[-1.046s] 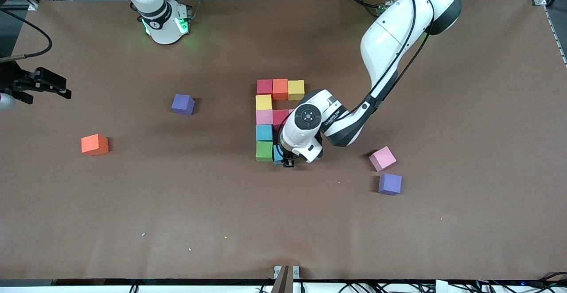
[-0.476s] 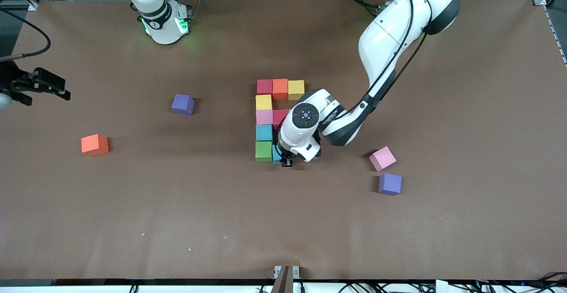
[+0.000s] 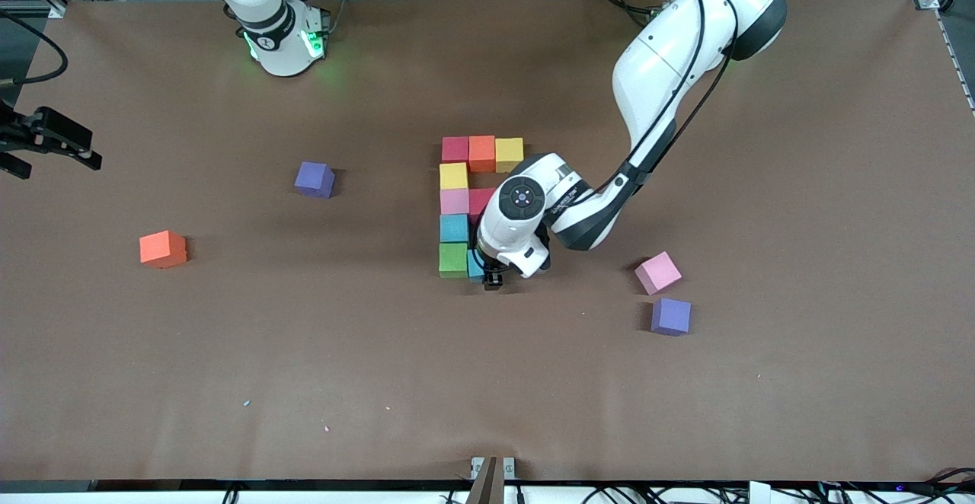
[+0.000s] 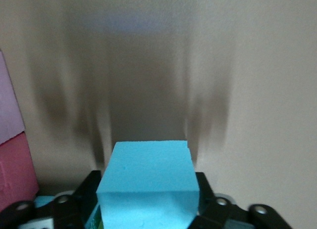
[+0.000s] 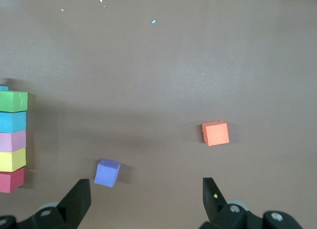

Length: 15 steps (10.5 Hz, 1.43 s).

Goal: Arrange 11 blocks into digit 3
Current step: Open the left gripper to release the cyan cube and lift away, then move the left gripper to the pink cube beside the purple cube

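Desk (image 3: 487, 397) inventory, nearest item first. One purple cube (image 3: 671, 316) toward the left arm's end. Just beside it and slightly farther, a tilted loose pink block (image 3: 658, 272), the two apart. Left hand (image 3: 493, 279), down at desk level at the near end of the figure. It is around a light blue block (image 4: 148, 174) that sits on the desk against the green block (image 3: 454, 259). I cannot tell whether the hand grips that block or has let go. One orange-red cube (image 3: 163, 249), alone, toward the right arm's end. The figure's column, going farther from the green block, each block touching the next: second light blue block (image 3: 454, 228), pink block (image 3: 454, 201), yellow block (image 3: 453, 176). A red block (image 3: 481, 201) sits beside the pink one and is partly covered by the left arm. Second purple cube (image 3: 314, 179), alone, between the figure and the right arm's end. The farthest row of the figure runs toward the left arm's end: second red block (image 3: 455, 148), orange block (image 3: 481, 152), second yellow block (image 3: 509, 154). Right hand (image 3: 53, 146), waiting in the air at the desk's edge on the right arm's end; its fingers (image 5: 79, 202) are spread wide, with nothing between them.
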{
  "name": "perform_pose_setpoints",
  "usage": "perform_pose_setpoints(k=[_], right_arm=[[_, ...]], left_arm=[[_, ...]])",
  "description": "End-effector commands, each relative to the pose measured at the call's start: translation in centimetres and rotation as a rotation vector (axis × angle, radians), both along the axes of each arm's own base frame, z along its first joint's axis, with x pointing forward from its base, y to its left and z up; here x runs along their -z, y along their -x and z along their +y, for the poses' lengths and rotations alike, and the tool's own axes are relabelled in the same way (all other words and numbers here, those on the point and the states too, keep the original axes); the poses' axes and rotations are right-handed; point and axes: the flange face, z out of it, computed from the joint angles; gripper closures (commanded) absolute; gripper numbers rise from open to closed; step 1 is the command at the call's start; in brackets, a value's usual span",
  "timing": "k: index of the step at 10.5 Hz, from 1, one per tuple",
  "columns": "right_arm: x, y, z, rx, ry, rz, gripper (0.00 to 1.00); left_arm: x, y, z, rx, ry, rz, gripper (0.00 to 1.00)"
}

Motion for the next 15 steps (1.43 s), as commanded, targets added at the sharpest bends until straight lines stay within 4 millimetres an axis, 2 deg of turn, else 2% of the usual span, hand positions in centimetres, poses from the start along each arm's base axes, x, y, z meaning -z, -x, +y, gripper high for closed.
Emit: perform_pose_setpoints(k=[1,3,6,7,8,9,10,11,12,15], right_arm=[[-0.4,0.7,-1.2,0.013,-0.008,0.021,0.00],[-0.4,0.7,-1.2,0.014,-0.008,0.019,0.00],[-0.5,0.8,-1.7,0.024,-0.013,0.020,0.00],[-0.5,0.8,-1.9,0.031,-0.034,0.017,0.00],[-0.5,0.8,-1.8,0.029,-0.042,0.017,0.00],[-0.4,0.7,-1.7,0.027,-0.040,0.018,0.00],[-0.5,0.7,-1.8,0.026,-0.040,0.016,0.00],[-0.5,0.7,-1.8,0.023,-0.038,0.013,0.00],[-0.6,0.7,-1.9,0.024,-0.029,0.011,0.00],[-1.3,0.8,-4.1,0.063,-0.038,-0.014,0.00]], left_arm=[[-4.2,-0.6,-0.5,0.002,0.018,-0.030,0.00],[-8.4,-1.6,0.1,-0.018,0.046,-0.061,0.00],[-13.9,-1.8,1.1,0.038,0.012,-0.093,0.00],[-15.2,-2.0,2.0,0.126,-0.017,-0.095,0.00],[-16.6,-3.5,4.9,0.168,-0.034,-0.079,0.00],[-17.8,-3.9,6.6,0.263,-0.043,-0.051,0.00],[-17.6,-4.2,9.1,0.367,-0.087,-0.008,0.00],[-16.9,-3.7,11.4,0.523,-0.132,0.039,0.00],[-16.3,-3.7,14.5,0.628,-0.153,0.062,0.00],[-14.8,-4.8,22.0,0.801,-0.187,0.097,0.00]])
